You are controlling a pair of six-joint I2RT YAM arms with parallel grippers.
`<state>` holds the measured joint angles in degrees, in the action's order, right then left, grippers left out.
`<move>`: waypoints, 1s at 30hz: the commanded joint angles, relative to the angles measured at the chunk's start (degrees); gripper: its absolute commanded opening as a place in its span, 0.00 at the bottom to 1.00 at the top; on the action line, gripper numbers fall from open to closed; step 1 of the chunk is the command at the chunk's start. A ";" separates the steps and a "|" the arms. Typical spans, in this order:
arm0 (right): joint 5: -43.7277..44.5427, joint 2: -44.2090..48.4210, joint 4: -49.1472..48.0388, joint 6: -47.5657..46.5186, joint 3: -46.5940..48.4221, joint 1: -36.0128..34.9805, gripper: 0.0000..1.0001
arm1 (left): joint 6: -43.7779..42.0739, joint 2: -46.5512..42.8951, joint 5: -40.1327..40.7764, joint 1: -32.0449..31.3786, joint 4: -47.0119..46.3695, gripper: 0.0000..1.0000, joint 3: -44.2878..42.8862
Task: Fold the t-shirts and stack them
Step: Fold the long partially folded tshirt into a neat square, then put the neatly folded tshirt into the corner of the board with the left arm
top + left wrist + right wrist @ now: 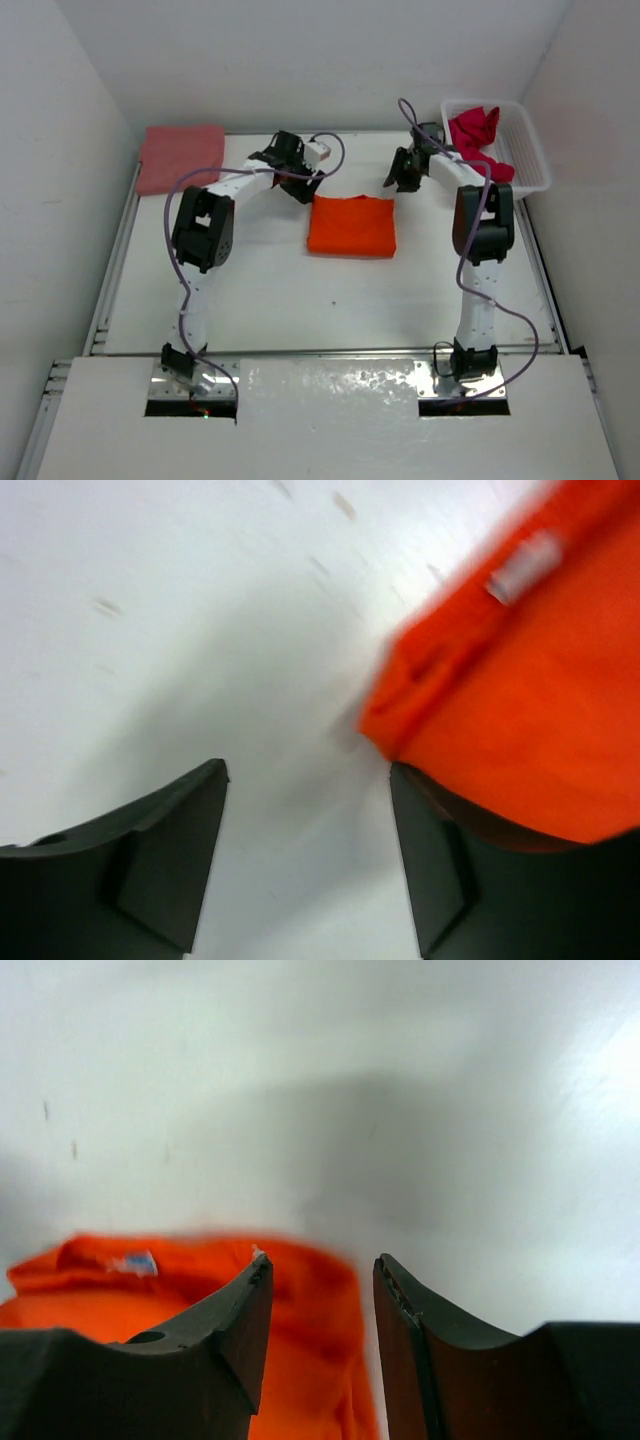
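The left fingers (165, 860) and right fingers (225, 1340) stand parted, gripping nothing, beside the folded orange shirt (351, 226) on the tabletop (300, 300). Its neck label (520, 568) is too blurred to read. The pink shirt (180, 157) lies folded far left; the red shirt (478, 135) sits crumpled in the basket (530, 150).

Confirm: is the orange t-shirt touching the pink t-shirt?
Apart. The top view shows a wide strip of bare table between the folded orange t-shirt at centre and the folded pink t-shirt in the far left corner.
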<state>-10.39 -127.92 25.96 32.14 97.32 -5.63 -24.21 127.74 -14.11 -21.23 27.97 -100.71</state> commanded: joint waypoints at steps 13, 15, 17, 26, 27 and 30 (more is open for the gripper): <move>1.97 23.14 -4.69 -9.91 -16.61 1.15 0.46 | 21.92 -9.79 -18.39 8.50 -0.99 0.72 -2.41; 0.03 24.90 -4.95 -9.38 -20.57 0.97 0.50 | 22.09 -10.06 -20.42 6.48 1.56 0.94 1.80; -1.91 26.75 -7.48 -8.42 -26.11 0.80 0.51 | 22.88 -10.49 -22.89 5.24 0.17 1.00 4.98; -4.02 23.34 -14.18 -4.19 -32.72 -1.40 0.50 | 27.28 -8.04 -10.16 0.05 -3.45 0.97 11.41; -3.93 22.81 -14.26 -4.37 -32.81 -2.10 0.50 | 27.46 -7.60 -9.63 0.05 -3.44 0.95 11.50; -2.18 21.49 -14.26 -4.46 -34.21 -2.81 0.49 | 29.12 -5.93 -9.27 -0.21 -3.36 0.87 11.93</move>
<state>-13.17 -106.13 14.92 27.09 63.88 -7.46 2.28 120.75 -25.63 -22.35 26.70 -87.94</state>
